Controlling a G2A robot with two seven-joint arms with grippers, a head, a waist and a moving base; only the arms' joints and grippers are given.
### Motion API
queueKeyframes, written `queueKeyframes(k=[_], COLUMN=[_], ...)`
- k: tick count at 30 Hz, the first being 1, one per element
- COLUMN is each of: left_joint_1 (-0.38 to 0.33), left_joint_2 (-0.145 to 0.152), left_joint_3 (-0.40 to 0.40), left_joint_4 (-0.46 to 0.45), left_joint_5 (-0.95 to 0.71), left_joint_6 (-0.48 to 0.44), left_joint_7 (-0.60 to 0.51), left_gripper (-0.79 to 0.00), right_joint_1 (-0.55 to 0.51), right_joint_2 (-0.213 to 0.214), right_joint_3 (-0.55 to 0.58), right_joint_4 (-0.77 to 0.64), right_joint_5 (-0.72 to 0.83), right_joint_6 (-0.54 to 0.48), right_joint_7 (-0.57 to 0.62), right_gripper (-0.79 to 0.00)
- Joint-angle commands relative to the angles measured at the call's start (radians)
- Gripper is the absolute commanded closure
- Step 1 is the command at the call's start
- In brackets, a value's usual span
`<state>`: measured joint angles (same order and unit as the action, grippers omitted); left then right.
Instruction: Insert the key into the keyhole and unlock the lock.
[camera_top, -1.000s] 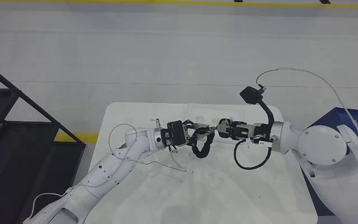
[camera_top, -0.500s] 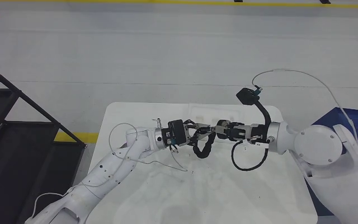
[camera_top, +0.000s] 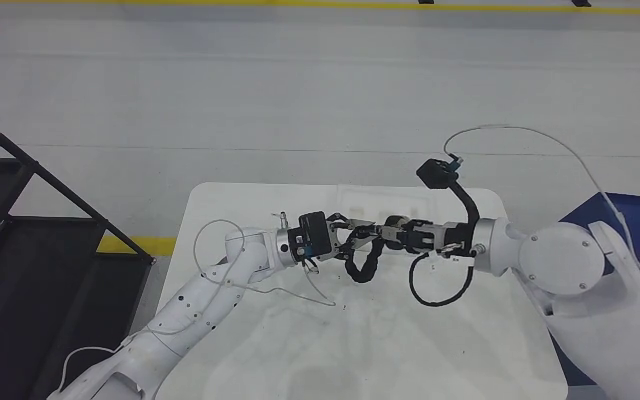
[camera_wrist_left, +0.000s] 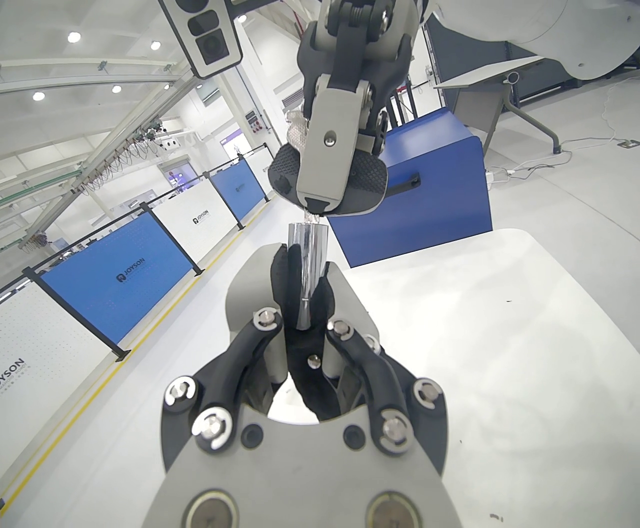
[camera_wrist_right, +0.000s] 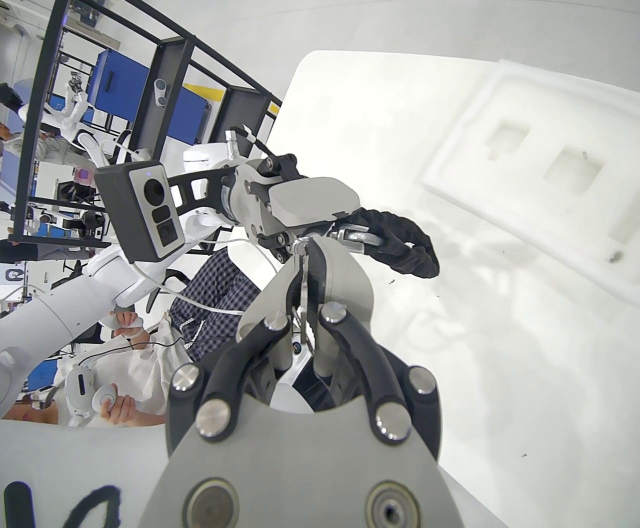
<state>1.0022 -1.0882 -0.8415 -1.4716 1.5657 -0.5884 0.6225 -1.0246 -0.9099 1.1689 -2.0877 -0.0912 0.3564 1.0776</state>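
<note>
The key, pinched in the closed right pincer, meets the keyhole end of the cable lock. The left pincer grips the lock above the tabletop. If the key is slightly tilted, it may jam or slip in the grip.

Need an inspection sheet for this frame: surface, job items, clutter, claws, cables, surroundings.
Surface: white table, a few dark specks.
Job's things: lock, a chrome barrel with a black sheathed loop, held above the table; key, tip at the barrel's end, depth cannot be told.
Clutter: foam tray with square recesses, on the table.
Claws: left claw shut on the lock; right claw shut on the key.
Cables: black cable loop under the right arm; thin white cable by the left arm; grey cable arching over the right arm.
Surroundings: black rack beside the table; blue cabinet.
</note>
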Motion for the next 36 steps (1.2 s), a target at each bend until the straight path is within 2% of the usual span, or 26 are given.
queueKeyframes(k=[1,19,21,25,28,30,34,36], left_joint_1=[0.001,0.002,0.003,0.006,0.007,0.008,0.008,0.007], left_joint_2=[-0.001,-0.010,-0.010,-0.012,-0.013,-0.014,-0.017,-0.018], left_joint_3=[-0.001,-0.008,-0.011,-0.015,-0.016,-0.016,-0.014,-0.015], left_joint_4=[-0.001,-0.006,-0.005,-0.004,-0.001,0.001,0.010,0.019], left_joint_5=[0.000,0.033,0.032,0.033,0.032,0.029,0.023,0.020], left_joint_6=[-0.001,-0.019,-0.021,-0.024,-0.029,-0.034,-0.042,-0.044], left_joint_7=[-0.002,-0.019,-0.019,-0.020,-0.021,-0.022,-0.027,-0.041], left_gripper=[0.000,0.000,0.000,0.000,0.000,0.000,0.000,0.000], right_joint_1=[0.002,0.028,0.030,0.033,0.034,0.034,0.032,0.029], right_joint_2=[0.000,-0.002,-0.002,-0.003,-0.003,-0.003,-0.003,-0.003], right_joint_3=[-0.004,-0.047,-0.050,-0.051,-0.047,-0.044,-0.038,-0.036], right_joint_4=[0.001,0.008,0.010,0.014,0.015,0.016,0.023,0.035], right_joint_5=[-0.002,-0.053,-0.051,-0.048,-0.048,-0.047,-0.042,-0.035], right_joint_6=[-0.001,0.020,0.021,0.023,0.022,0.022,0.018,0.010], right_joint_7=[-0.001,0.031,0.028,0.021,0.016,0.014,0.004,-0.003], right_gripper=[0.000,0.000,-0.120,-0.200,-0.139,-0.129,0.000,0.000])
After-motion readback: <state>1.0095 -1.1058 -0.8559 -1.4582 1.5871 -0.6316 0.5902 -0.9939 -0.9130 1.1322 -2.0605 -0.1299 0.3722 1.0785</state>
